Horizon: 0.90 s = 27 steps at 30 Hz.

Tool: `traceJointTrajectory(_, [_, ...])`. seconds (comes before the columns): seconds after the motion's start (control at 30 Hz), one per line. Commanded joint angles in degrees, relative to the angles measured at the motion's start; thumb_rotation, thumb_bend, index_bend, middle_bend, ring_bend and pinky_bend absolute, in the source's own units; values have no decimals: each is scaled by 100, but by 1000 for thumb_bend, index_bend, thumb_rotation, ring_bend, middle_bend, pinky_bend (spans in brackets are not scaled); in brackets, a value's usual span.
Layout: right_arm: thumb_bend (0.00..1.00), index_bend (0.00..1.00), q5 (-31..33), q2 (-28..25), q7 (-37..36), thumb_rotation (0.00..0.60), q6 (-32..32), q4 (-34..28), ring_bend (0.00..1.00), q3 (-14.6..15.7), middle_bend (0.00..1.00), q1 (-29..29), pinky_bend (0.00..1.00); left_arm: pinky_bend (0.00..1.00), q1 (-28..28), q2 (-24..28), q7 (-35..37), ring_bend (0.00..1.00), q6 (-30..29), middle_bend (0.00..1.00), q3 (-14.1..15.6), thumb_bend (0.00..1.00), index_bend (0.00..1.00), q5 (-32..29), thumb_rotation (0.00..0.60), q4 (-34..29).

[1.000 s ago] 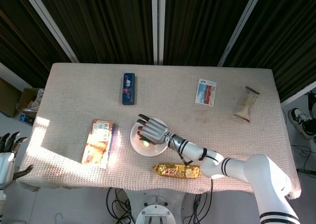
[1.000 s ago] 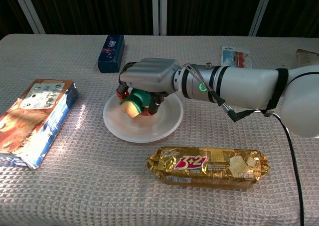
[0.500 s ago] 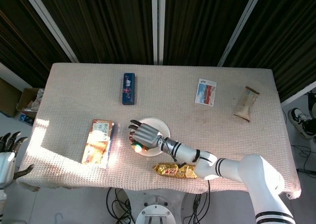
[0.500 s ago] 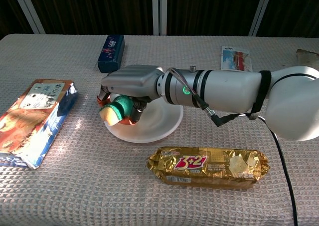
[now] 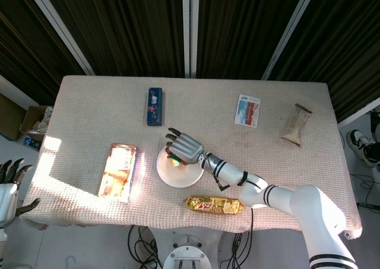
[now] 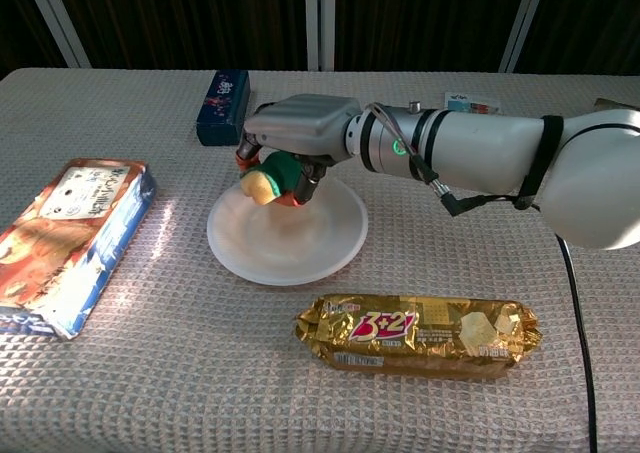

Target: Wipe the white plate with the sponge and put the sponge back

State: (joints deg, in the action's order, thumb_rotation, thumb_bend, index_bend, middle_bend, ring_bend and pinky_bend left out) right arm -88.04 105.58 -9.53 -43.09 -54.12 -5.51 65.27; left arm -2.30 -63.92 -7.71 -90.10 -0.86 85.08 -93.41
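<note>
The sponge (image 6: 268,181) is held in the curled fingers of the right hand (image 6: 296,138), over the far rim of the white plate (image 6: 290,241); whether it touches the plate cannot be told. The plate lies near the middle of the table (image 6: 180,373). A gold biscuit packet (image 6: 418,334) is seen just in front of the plate, an orange box (image 6: 68,238) to its left, and a blue box (image 6: 223,105) behind it. The left hand (image 5: 8,183) is seen off the table's left edge, fingers spread, with nothing held
</note>
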Motion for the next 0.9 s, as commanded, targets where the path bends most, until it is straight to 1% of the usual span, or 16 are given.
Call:
traceJointTrajectory(0.03, [428,579,69,-418,196,600,-206,-380,139,-2,381,-218,0,116,-24,-5,27,85,-37,119,3,0,215,7,600,23])
traceJointTrajectory(0.1, [427,575,132,-659,456,600,-233,-578,139,12,381,-317,0,116,-28,-9,39,85,-44,119,3,0,215,9,600,35])
traceJointTrajectory(0.2, [428,557,333,-1081,1115,600,-70,-904,138,95,381,-468,0,116,-6,-31,53,85,-26,119,3,0,215,42,600,58])
traceJointTrajectory(0.3, [428,511,690,-1432,2006,600,205,-1234,137,217,371,-625,0,116,20,-64,73,85,-4,119,1,0,215,71,600,69])
traceJointTrajectory(0.4, [428,461,1115,-1582,2733,600,310,-1481,130,271,341,-785,0,116,48,-93,84,85,37,119,-9,0,215,65,600,94])
traceJointTrajectory(0.63, [427,357,1836,-1694,3789,600,321,-1932,76,383,276,-991,0,117,132,-120,76,85,98,119,-40,0,215,103,600,113])
traceJointTrajectory(0.7, [424,293,2001,-1685,4032,600,347,-1995,50,421,248,-1000,0,116,151,-128,74,85,115,118,-42,0,215,116,600,114])
traceJointTrajectory(0.77, [394,155,2186,-1673,4331,600,340,-2081,14,466,195,-1002,0,116,166,-138,73,85,131,118,-44,0,215,117,600,117])
traceJointTrajectory(0.83, [332,44,2323,-1682,4620,600,235,-2205,0,499,130,-1019,0,116,180,-140,74,85,151,119,-48,0,215,109,600,121])
traceJointTrajectory(0.87, [283,10,2381,-1700,4717,600,171,-2284,0,507,88,-1039,0,116,187,-140,72,85,157,119,-51,0,215,106,600,122])
traceJointTrajectory(0.9, [240,0,2472,-1747,4799,600,75,-2422,0,498,54,-1076,0,116,195,-139,71,85,160,118,-57,0,215,106,600,124])
